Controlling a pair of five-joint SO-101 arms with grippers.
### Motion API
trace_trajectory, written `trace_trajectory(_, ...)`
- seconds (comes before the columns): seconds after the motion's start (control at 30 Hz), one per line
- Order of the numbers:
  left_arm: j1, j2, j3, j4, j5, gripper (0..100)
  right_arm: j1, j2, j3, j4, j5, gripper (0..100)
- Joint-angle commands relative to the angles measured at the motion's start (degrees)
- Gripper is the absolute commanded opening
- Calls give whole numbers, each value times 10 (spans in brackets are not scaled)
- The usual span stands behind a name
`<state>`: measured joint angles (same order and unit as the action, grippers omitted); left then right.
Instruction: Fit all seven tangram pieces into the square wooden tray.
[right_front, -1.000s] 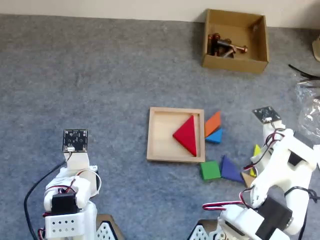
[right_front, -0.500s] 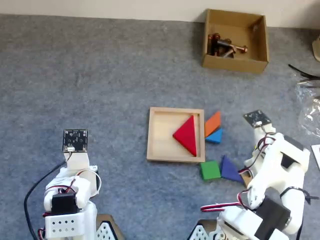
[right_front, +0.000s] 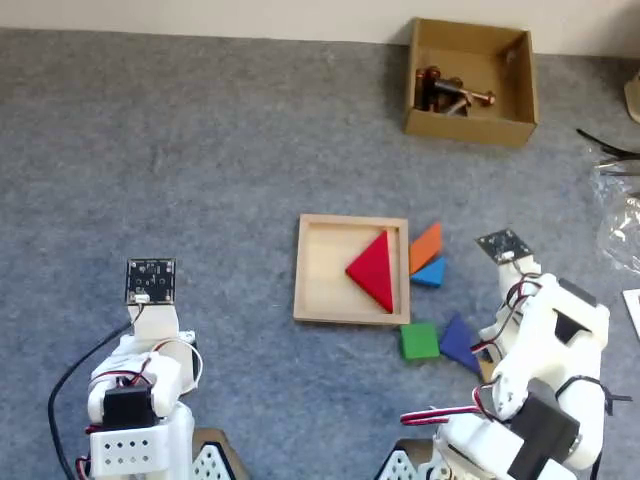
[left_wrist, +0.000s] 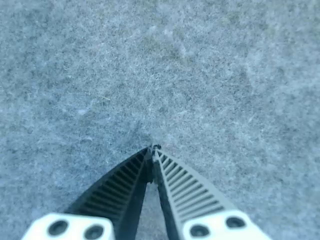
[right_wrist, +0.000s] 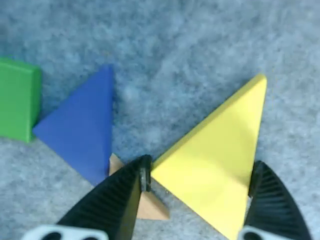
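Over on the left, the left gripper hung low over bare grey felt with its claw pressed shut on nothing. It sat well apart from every piece, seemingly parked there to keep out of the other arm's way.

In the middle lay the square wooden tray. Just 1 piece was in it, the big red triangle, pushed against the right-hand wall so the rest of the floor stayed free for the others. By my count, 6 of the 7 pieces were not yet placed.

Just outside the tray's right wall, an orange piece and a light blue piece touched each other. Below the tray's right corner sat the green square, with the dark blue triangle just beside it.

Furthest right, the right arm leaned over the last loose pieces. Its wrist view showed the right gripper spread open, 1 finger on either side of the yellow triangle. That looked to me like a line-up for a pinch across the triangle's edges. A small tan triangle lay partly under the nearer finger, touching the blue one, and could get nudged when the claw closes.
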<state>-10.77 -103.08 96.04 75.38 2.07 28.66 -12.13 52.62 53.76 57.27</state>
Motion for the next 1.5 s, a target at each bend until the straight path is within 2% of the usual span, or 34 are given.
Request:
trace_trajectory(0.0, -5, 4, 12, 4, 1, 5, -9, -7, 34, -32, 3, 291)
trace_trajectory(0.17, -5, 4, 12, 4, 1, 5, -6, -7, 46, -52, -4, 286)
trace_trajectory(0.33, -5, 4, 12, 4, 1, 5, -7, -7, 45, -52, -26, 221)
trace_trajectory(0.8, -5, 4, 12, 4, 1, 5, -4, -7, 44, -52, -29, 216)
trace_trajectory(1.13, -5, 4, 12, 4, 1, 5, -10, -7, 43, -53, -146, 216)
trace_trajectory(1.47, -5, 4, 12, 4, 1, 5, -18, -7, 18, -50, -156, 216)
